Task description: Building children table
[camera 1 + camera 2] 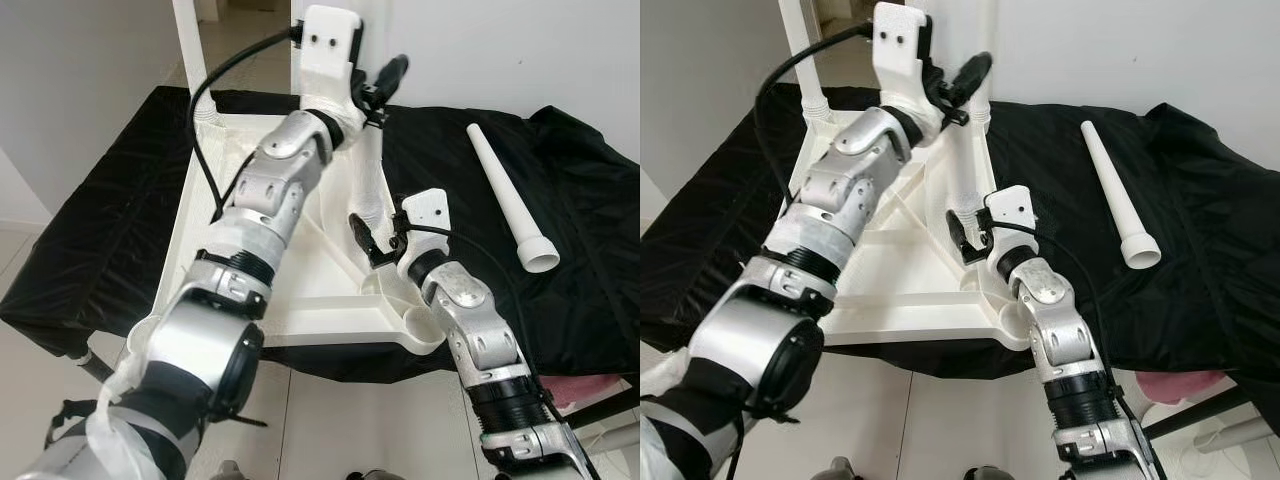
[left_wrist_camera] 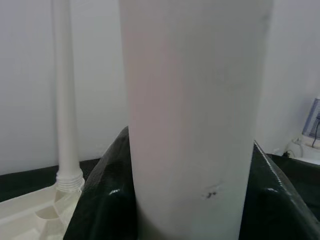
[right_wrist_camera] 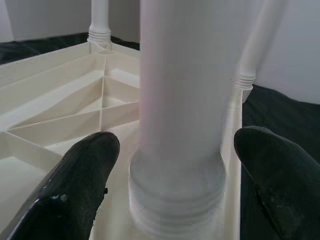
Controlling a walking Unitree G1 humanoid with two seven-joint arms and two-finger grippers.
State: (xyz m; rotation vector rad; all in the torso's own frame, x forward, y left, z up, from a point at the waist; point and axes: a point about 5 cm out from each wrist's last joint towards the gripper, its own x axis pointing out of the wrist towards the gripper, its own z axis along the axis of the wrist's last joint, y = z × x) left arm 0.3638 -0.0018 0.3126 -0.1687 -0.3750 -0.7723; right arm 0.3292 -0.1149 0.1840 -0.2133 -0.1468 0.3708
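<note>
On the black-draped counter [image 1: 90, 230] the tabletop [image 1: 300, 290] lies underside up so legs screw in. Our left gripper [image 1: 385, 85] seemingly pinches the middle leg [image 1: 368, 185] high; our right gripper [image 3: 175, 150], spread, straddles its base. A spare leg [image 1: 508, 195] lies right.

White walls [image 1: 80, 90], pale tiled floor [image 1: 30, 380], black cloth [image 1: 590, 220] over workbench.

No words, labels, brand names, numbers or signs can be read anywhere in these pictures, neither on the white plastic parts nor on the black cloth.
</note>
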